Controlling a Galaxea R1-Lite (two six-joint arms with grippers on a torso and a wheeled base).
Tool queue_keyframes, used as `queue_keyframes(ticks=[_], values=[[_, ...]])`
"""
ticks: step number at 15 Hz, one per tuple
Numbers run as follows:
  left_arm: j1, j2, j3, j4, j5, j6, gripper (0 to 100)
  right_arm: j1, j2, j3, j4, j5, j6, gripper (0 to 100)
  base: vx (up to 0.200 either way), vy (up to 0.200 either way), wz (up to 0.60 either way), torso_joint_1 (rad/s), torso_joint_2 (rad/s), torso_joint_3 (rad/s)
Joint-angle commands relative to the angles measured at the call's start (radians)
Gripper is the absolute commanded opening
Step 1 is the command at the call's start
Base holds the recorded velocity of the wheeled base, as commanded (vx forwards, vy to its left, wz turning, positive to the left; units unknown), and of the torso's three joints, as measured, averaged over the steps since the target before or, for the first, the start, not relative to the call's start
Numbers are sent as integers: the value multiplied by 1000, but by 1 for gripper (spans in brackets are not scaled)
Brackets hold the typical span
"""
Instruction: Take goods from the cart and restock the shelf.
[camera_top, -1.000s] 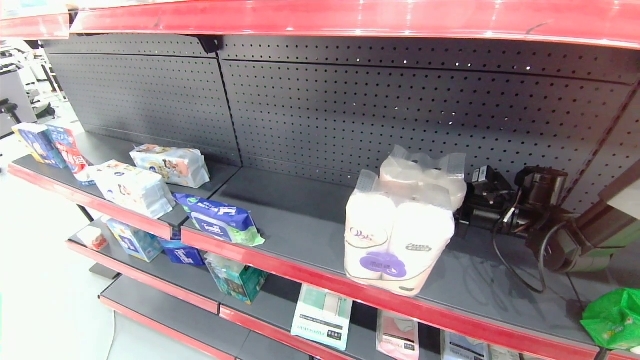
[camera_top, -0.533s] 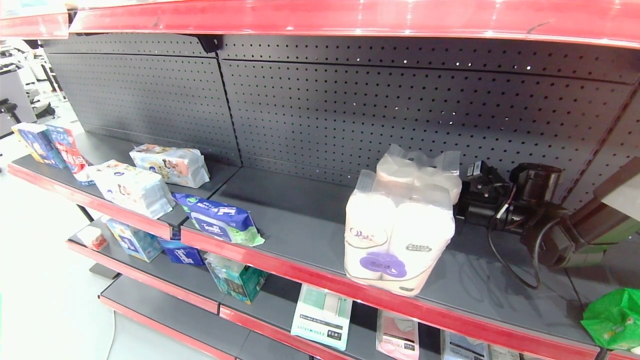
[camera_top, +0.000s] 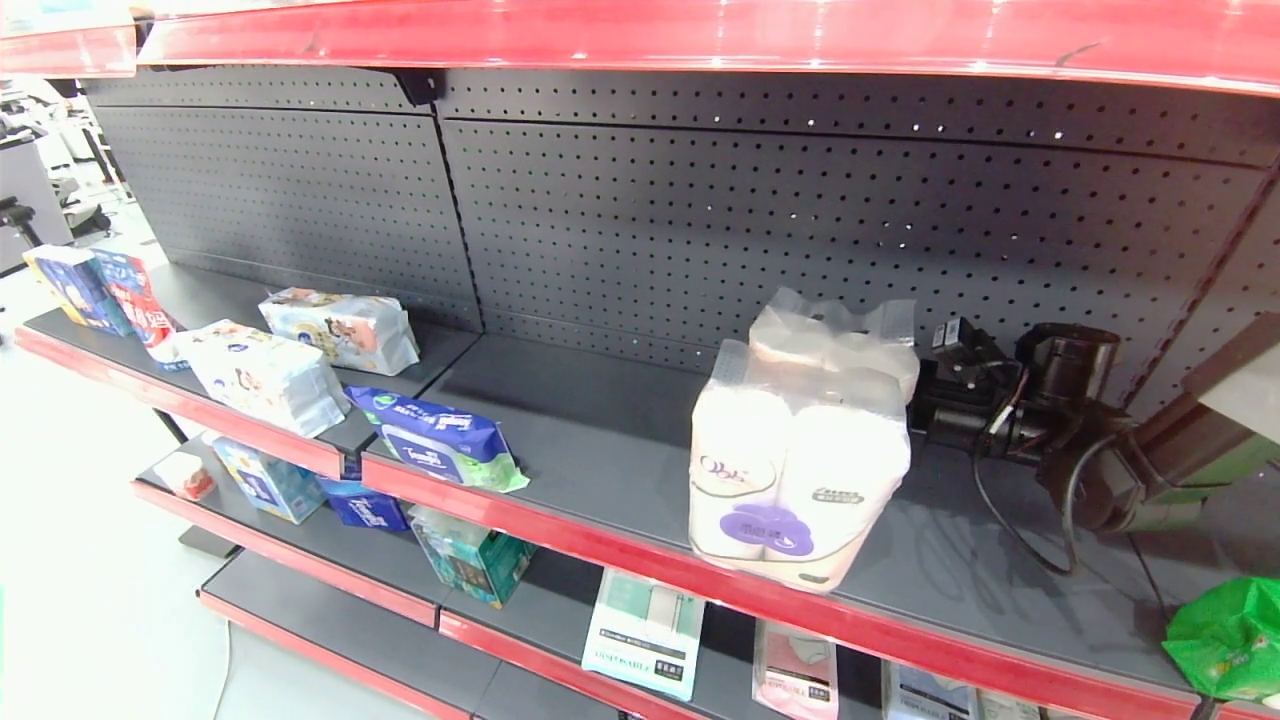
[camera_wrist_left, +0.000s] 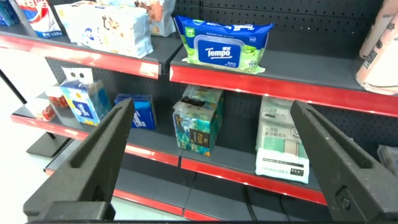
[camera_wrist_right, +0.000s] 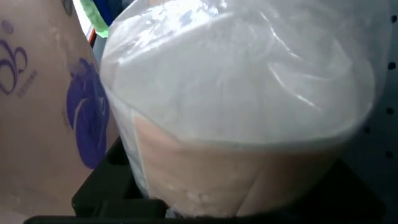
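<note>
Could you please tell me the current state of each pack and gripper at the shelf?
Rear toilet roll pack: held by the right gripper, behind the front pack.
Front toilet roll pack: upright near the shelf front edge, free.
Wipes pack: standing on its long edge.
Left gripper: jaws open, empty.

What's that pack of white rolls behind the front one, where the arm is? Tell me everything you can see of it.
The rear pack is a bundle of white paper rolls in clear, crinkly plastic film, with a flat sealed flap standing up at its top. It is upright over the shelf, close behind the front pack, which hides its base. The right gripper clamps it from the right side.
</note>
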Motion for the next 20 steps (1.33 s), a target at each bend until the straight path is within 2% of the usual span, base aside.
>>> queue_keyframes(ticks=[1, 4, 15, 20], values=[[0, 1, 0, 0, 0, 0, 100, -17, -1, 13, -2, 20, -16, 0, 0, 0, 0, 0, 0, 0], [0, 1, 0, 0, 0, 0, 100, -36, 5, 19, 0, 92, -57, 0, 0, 0, 0, 0, 0, 0], [0, 1, 0, 0, 0, 0, 100, 11, 20, 4, -5, 95, -65, 0, 0, 0, 0, 0, 0, 0], [0, 1, 0, 0, 0, 0, 100, -13, 19, -2, -5, 95, -63, 0, 0, 0, 0, 0, 0, 0]])
